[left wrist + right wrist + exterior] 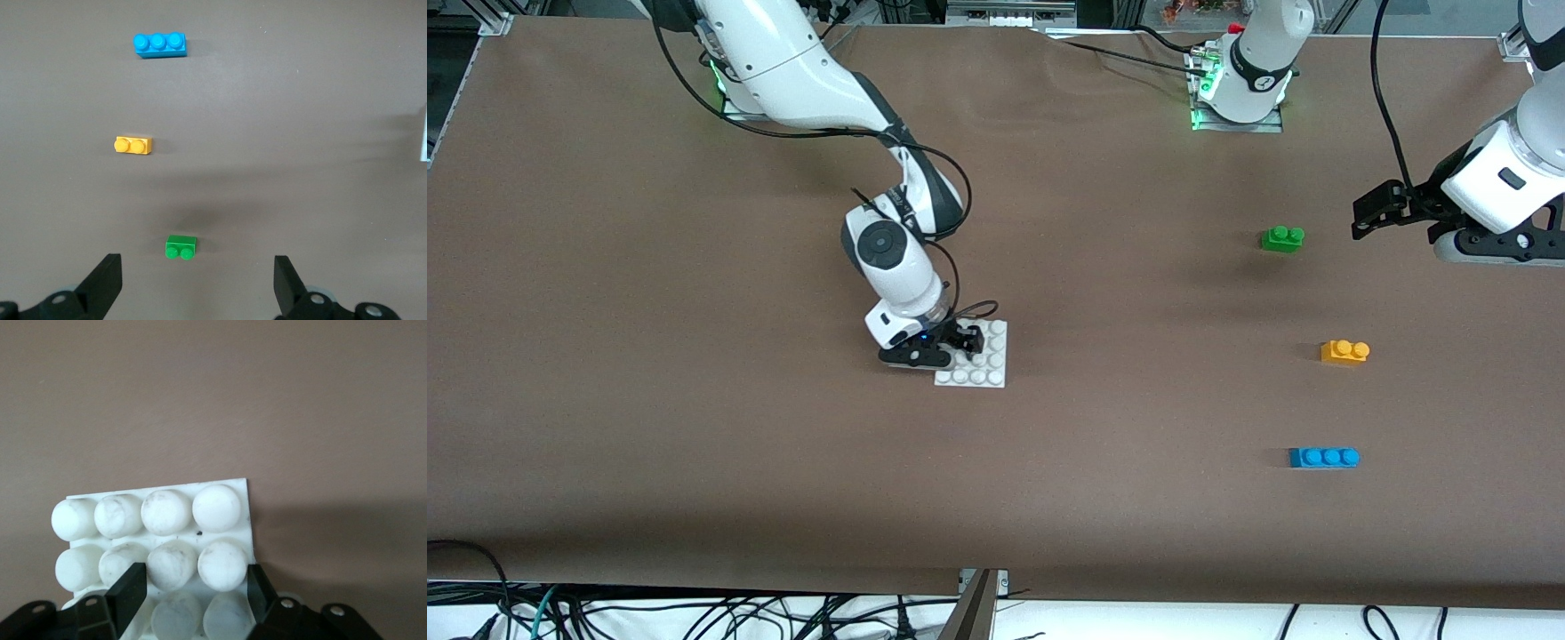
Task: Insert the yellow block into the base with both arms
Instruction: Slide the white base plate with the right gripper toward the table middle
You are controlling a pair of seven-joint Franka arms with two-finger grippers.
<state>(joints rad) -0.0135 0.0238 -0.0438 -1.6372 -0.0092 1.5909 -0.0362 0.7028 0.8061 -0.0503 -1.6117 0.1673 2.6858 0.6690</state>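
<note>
The yellow block [1344, 352] lies on the table toward the left arm's end, between a green brick and a blue brick; it also shows in the left wrist view [133, 145]. The white studded base [983, 369] lies near the table's middle. My right gripper [960, 342] is down on the base [247, 520]. Its fingers close on two studs at the plate's edge [193, 587]. My left gripper [1374, 209] is open and empty in the air beside the green brick [195, 273].
The green two-stud brick [1282, 238] lies farther from the front camera than the yellow block, and shows just ahead of my left gripper [181, 247]. The blue three-stud brick [1324, 457] lies nearer the camera [159, 45]. Brown cloth covers the table.
</note>
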